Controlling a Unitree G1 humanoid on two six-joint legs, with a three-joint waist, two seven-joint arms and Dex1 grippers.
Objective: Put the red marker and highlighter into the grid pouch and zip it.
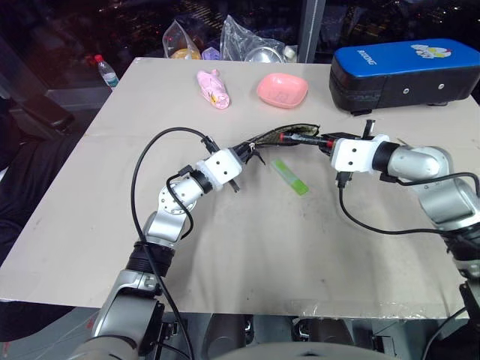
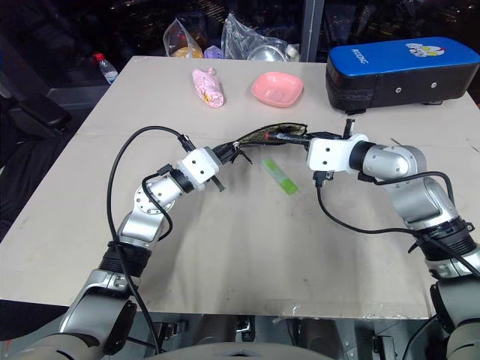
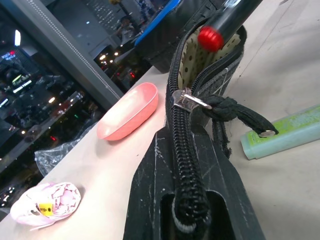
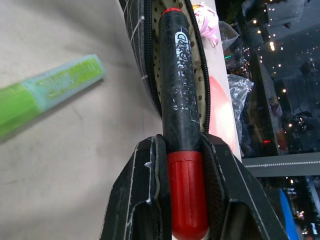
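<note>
The right gripper (image 4: pixel 182 200) has its fingers clamped on the red marker (image 4: pixel 180 100), holding it by the red half. The black half pokes into the open mouth of the grid pouch (image 1: pixel 289 135). The left gripper (image 3: pixel 185 205) has its fingers shut tight on the zipper end of the pouch and holds it up off the table (image 1: pixel 247 255). The highlighter (image 1: pixel 290 177) lies flat on the table just beside the pouch, not yet picked up.

Some things could go wrong. The mouth of the pouch is narrow, so the marker tip could catch on the zipper teeth or the tan lining and get stuck. If the fingers let go too soon, the marker could tip out and roll away on the table. The pouch is soft and held at one end only, so a push from the marker could bend it or pull it out of the left fingers. The zipper pull (image 3: pixel 192 99) sits close to the left fingers, so it may be hard to reach for zipping.

The table is pale, flat and smooth. At the far side sit a pink dish (image 1: pixel 282 89), a pink folded thing (image 1: pixel 213 88), a big blue case (image 1: pixel 405 73), some clear bags (image 1: pixel 251 41) and a small bottle (image 1: pixel 106 70). Behind the table it is dark, with small lights seen from the wrist views.
</note>
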